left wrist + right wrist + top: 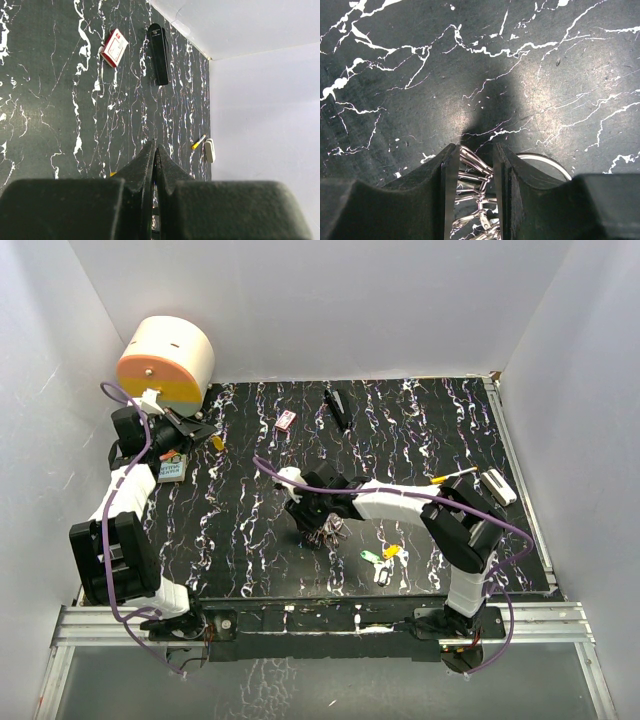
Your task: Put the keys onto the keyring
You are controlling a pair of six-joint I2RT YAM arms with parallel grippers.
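Note:
The keyring (pixel 325 530) lies mid-table as a bunch of grey metal pieces on a thin silver ring (pixel 546 160). My right gripper (pixel 300 508) reaches in from the right, and its jaws (pixel 476 148) are part open around the bunch of silver loops (pixel 472 175). Three keys lie apart to the right of it: green (pixel 370 557), yellow-orange (pixel 391 551) and white (pixel 383 575). My left gripper (pixel 207 430) hovers at the far left, shut (pixel 155 148), nothing visible between its fingers. A small yellow piece (pixel 217 442) shows just by its tips in the top view; how far below them it is, and whether they touch, is unclear.
A red-and-white box (pixel 286 420) and a black stick (pixel 337 408) lie at the back. A cream-and-orange cylinder (pixel 167 360) stands in the back left corner. A white block (pixel 498 487) and a yellow-tipped pen (pixel 450 476) lie by the right wall. A card (pixel 172 468) lies under the left arm.

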